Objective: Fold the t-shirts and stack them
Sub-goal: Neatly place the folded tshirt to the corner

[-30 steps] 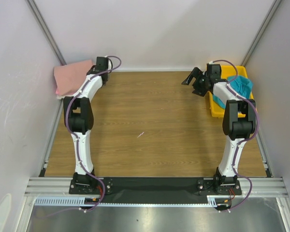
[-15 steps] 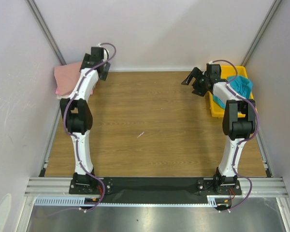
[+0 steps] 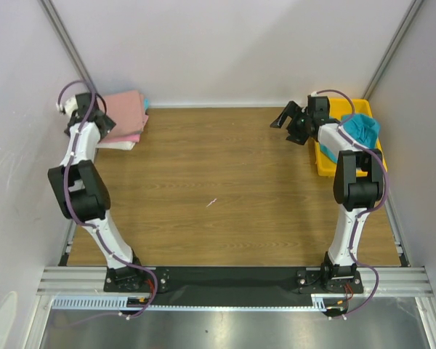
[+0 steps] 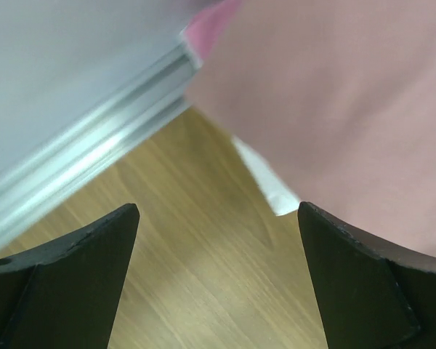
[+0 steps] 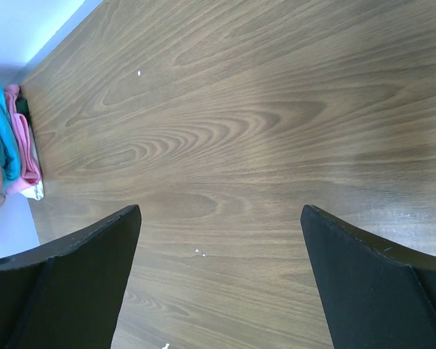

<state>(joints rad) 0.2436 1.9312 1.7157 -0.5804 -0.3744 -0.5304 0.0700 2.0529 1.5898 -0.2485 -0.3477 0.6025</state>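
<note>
A folded stack of t-shirts (image 3: 123, 110) lies in the far left corner of the table, a dusty-pink one (image 4: 349, 109) on top. Teal, bright pink (image 4: 211, 25) and white (image 4: 272, 185) edges show under it. My left gripper (image 3: 104, 127) hangs open just left of the stack's near corner, over bare wood (image 4: 218, 211), holding nothing. Another teal t-shirt (image 3: 363, 129) lies crumpled in the yellow tray (image 3: 323, 161) at the far right. My right gripper (image 3: 287, 120) stands open left of the tray, above bare table (image 5: 219, 211); the stack (image 5: 7, 145) shows far off.
An aluminium rail (image 4: 94, 153) and the white wall run close beside the left gripper. White walls close the table on the left, back and right. A few small white specks (image 5: 200, 252) lie on the wood.
The left gripper has opened and the left arm has swung left off the stack, whose right side now shows. The right arm has barely moved.
</note>
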